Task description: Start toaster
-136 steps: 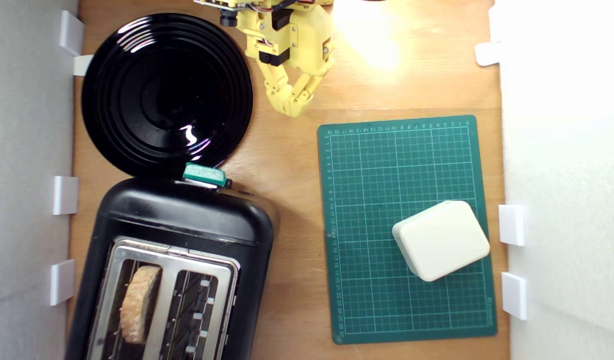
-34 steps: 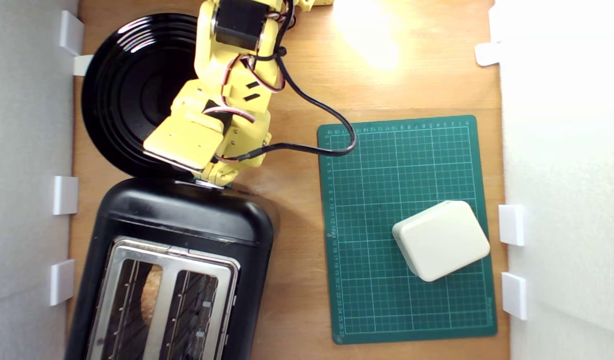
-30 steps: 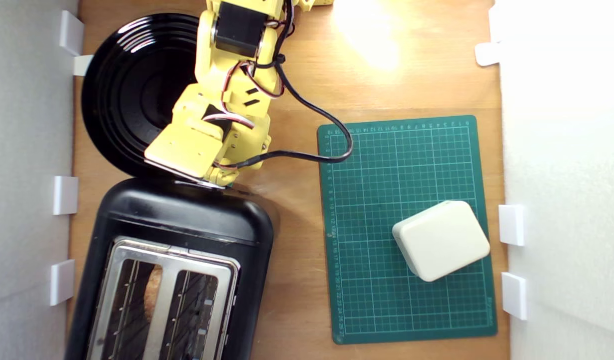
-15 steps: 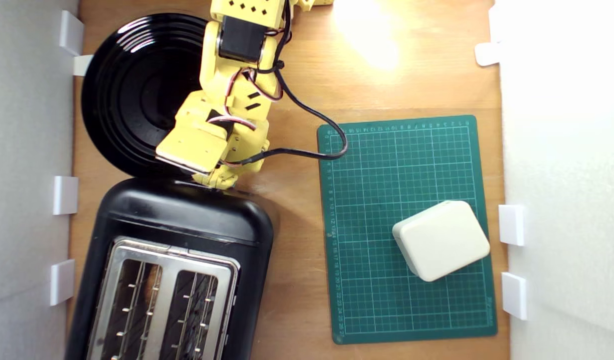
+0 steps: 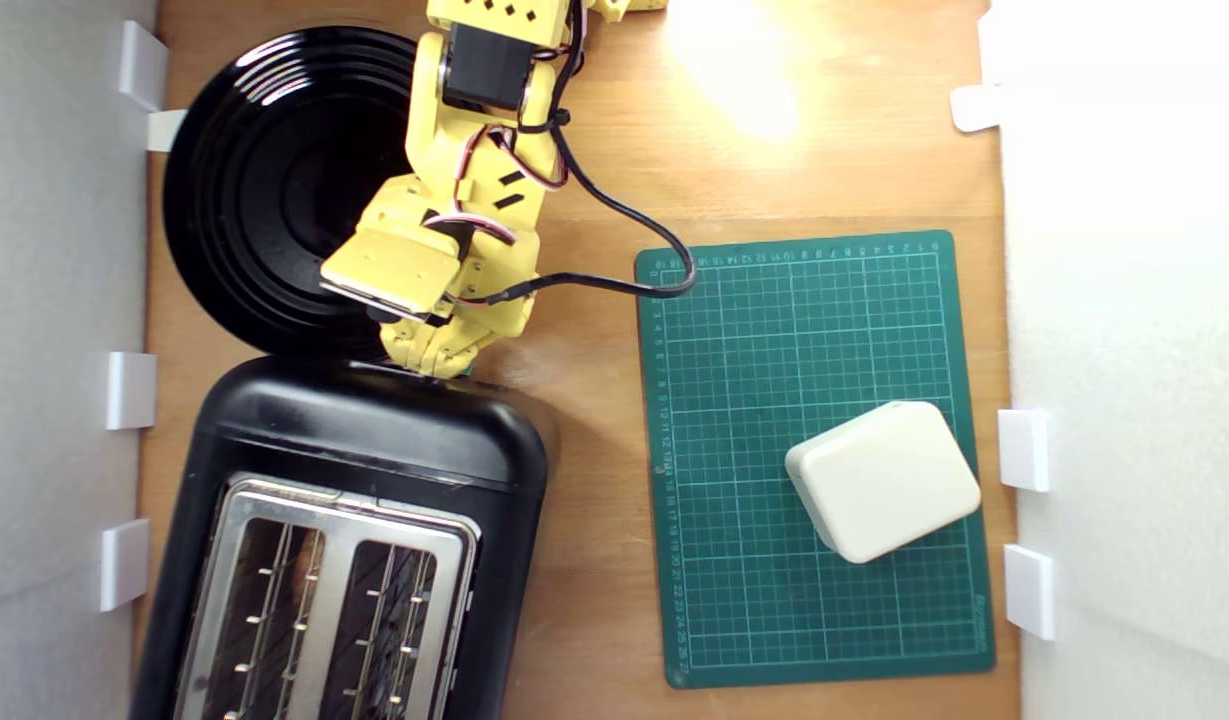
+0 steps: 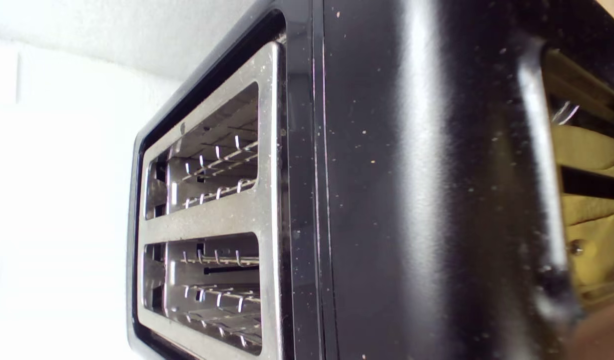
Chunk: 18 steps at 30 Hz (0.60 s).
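Observation:
The toaster [image 5: 374, 440] is glossy black and fills the exterior view's lower left. Its silver top plate [image 5: 339, 520] frames two slots that show only wire guides. My yellow gripper [image 5: 429, 352] points down at the toaster's far end, fingertips together and touching its edge. The lever knob is hidden under the fingers, apart from a teal sliver [image 5: 462, 372]. In the wrist view the toaster's black side [image 6: 411, 200] and slotted top [image 6: 267, 215] fill the picture, and no bread shows.
A round black ridged plate [image 5: 274, 180] lies behind the toaster, partly under my arm. A green cutting mat [image 5: 754, 400] on the exterior view's right carries a cream box [image 5: 882, 480]. A black cable [image 5: 614, 290] loops from the wrist to the mat. White walls flank the wooden table.
The arm came from the back to the toaster's lever end. The bread slice sank into the slot and out of sight. Over the last second the wrist drew back slightly.

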Available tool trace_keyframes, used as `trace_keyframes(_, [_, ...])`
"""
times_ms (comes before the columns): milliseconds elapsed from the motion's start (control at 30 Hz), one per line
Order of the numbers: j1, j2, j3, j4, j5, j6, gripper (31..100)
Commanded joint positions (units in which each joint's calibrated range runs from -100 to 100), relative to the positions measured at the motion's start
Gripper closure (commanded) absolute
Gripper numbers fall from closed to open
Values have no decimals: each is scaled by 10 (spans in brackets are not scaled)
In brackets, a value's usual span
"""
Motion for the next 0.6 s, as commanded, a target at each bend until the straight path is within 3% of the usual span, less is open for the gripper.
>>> trace_keyframes(0, [-2, 26, 55, -4, -33, 3, 989])
trace_keyframes(567, [-2, 26, 171, -5, -89, 3, 989])
